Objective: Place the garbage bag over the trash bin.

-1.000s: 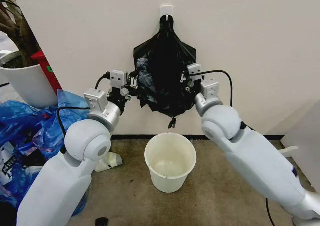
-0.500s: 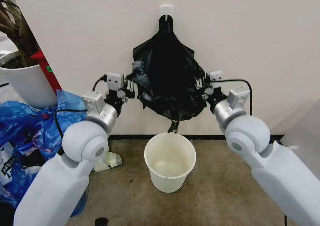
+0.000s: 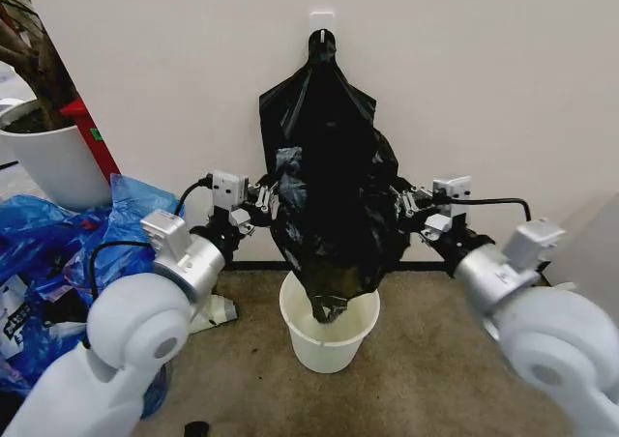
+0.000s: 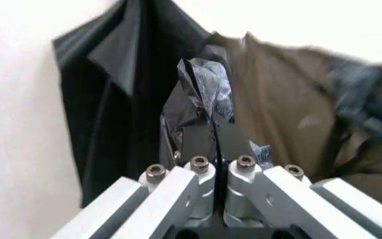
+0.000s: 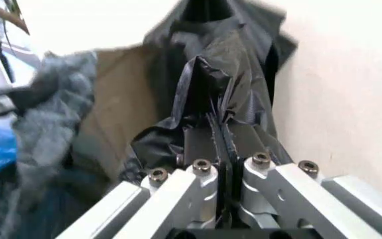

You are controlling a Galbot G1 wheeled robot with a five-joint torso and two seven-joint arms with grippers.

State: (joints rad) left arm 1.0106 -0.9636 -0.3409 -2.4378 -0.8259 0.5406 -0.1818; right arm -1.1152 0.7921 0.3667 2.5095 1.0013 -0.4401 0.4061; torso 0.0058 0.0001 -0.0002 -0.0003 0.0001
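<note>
The garbage bag (image 3: 334,234), glossy wrinkled black film, hangs stretched between my two grippers in front of the wall. Its lower tip hangs above the trash bin (image 3: 300,345), a small white bucket on the floor below. My left gripper (image 3: 266,203) is shut on the bag's left edge and my right gripper (image 3: 401,205) is shut on its right edge. The left wrist view shows the left gripper (image 4: 214,144) pinching a fold of the bag (image 4: 204,84). In the right wrist view the right gripper (image 5: 218,134) clamps crumpled film of the bag (image 5: 208,84).
A flat black bag (image 3: 319,74), pinched to a point, hangs from a white wall hook (image 3: 322,18) behind. Blue plastic bags (image 3: 58,253) pile up at the left, beside a big white plant pot (image 3: 48,161). A small dark object (image 3: 196,427) lies on the carpet.
Both grippers have moved away from the wall with the bag. The bag's lower end has moved out over the bin's mouth.
</note>
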